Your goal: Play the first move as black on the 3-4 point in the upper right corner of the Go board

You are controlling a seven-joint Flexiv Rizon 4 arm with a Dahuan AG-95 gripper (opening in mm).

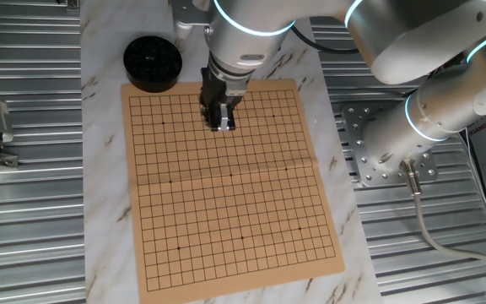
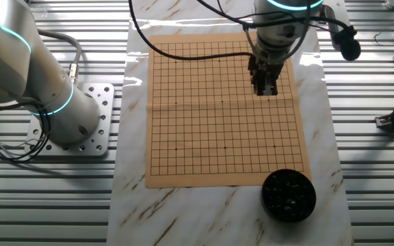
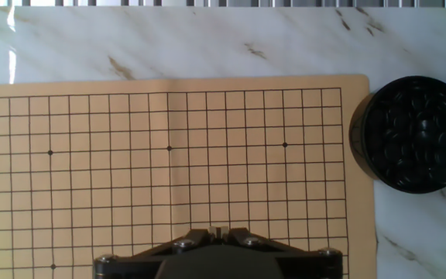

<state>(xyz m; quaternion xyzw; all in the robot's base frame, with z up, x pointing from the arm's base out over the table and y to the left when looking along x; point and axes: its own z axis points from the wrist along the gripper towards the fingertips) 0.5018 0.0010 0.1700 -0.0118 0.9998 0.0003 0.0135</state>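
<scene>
Marble counter (image 1: 99,127) on a ribbed metal bench carries the Go board (image 1: 226,219), no stones laid on it yet.

One fixed view: end effector (image 1: 218,118) hangs over the board, a few lines in from the edge nearest the black bowl (image 1: 152,62), fingers pointing straight down, wrist vertical. Can't tell from here whether anything sits between the tips.

Other fixed view: same pose, arm reaching in from above, end effector (image 2: 265,85) over the board's far right part, well apart from the bowl (image 2: 289,195). Fingers look near-closed; a stone can't be made out.

Hand view: bowl (image 3: 413,132) full of glossy black stones just beside the board's (image 3: 169,186) right edge; only the finger bases show at bottom, tips pressed close, no stone visible. So the black stone for the first move is prob. among those in the bowl, or hidden in the pinch – can't tell.

Doing it well, imo: if empty, go to the bowl, pinch one stone only. Count lines from the bowl-side corner, set it squarely on the intersection, release low.
</scene>
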